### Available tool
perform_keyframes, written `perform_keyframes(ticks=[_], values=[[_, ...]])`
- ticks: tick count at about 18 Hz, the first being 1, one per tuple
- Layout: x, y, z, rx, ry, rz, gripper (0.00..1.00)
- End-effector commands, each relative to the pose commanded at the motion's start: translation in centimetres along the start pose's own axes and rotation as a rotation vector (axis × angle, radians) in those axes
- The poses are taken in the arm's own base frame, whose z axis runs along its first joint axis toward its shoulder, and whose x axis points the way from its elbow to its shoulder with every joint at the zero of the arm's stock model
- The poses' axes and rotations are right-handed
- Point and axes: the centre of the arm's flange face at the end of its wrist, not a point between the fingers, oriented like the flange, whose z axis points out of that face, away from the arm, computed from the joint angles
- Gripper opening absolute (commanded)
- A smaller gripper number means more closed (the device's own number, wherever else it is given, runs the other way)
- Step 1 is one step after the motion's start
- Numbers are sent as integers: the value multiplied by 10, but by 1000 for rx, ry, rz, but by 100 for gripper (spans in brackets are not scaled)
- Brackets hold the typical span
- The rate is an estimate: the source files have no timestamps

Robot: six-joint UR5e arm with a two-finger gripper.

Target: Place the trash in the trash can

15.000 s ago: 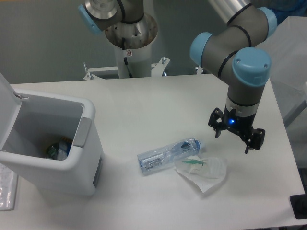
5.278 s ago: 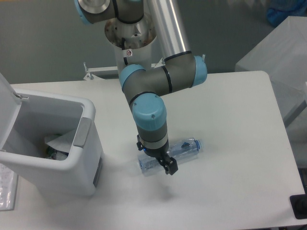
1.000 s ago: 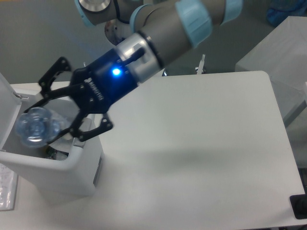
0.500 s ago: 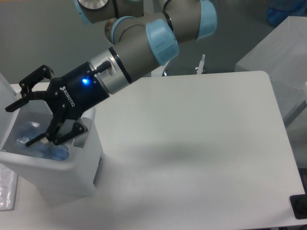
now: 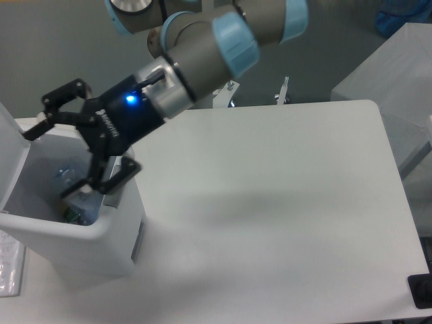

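- Your trash sits inside the trash can (image 5: pixel 74 233), low down against its near wall: you can make out a clear, faintly blue shape that looks like the bottle (image 5: pixel 65 177) and a green bit (image 5: pixel 71 214) just under the near rim. Both are blurred, so you cannot tell exactly how the pieces lie on each other.
- The trash can stands at the left edge of the surface (image 5: pixel 283 223), a white rectangular bin with a grey panel (image 5: pixel 138 237) on the side that faces right. Its white lid (image 5: pixel 12 152) is swung up and leans away to the left, leaving the mouth uncovered.
- Your tool (image 5: pixel 57 162) hangs over the bin's mouth, tilted down and to the left. Its two black fingers (image 5: pixel 101 183) are spread wide apart with nothing between them: it is released and empty. The lower finger reaches just above the right-hand rim of the bin; the upper one (image 5: pixel 54 111) points toward the lid.
- A blue light (image 5: pixel 131 100) glows on the tool's black body, right behind the fingers.
- The arm (image 5: pixel 202 54) runs up and to the right from there: a silver wrist ring, then grey tube with pale blue joint caps, back to the white base post at the far edge of the surface.
- A flat clear item (image 5: pixel 8 266) lies at the far left, beside the foot of the bin, partly cut off by the frame.
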Motion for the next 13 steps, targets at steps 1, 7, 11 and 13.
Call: perform_keyframes(ticks=[1,7,11,13], values=[[-9,-4,-10,-36,-68,15,100],[-73,18,-28,-397,-465,119,100],[-100,59,-32,-600,-536,123,100],[-112,80,-34,-666,-522,67,100]])
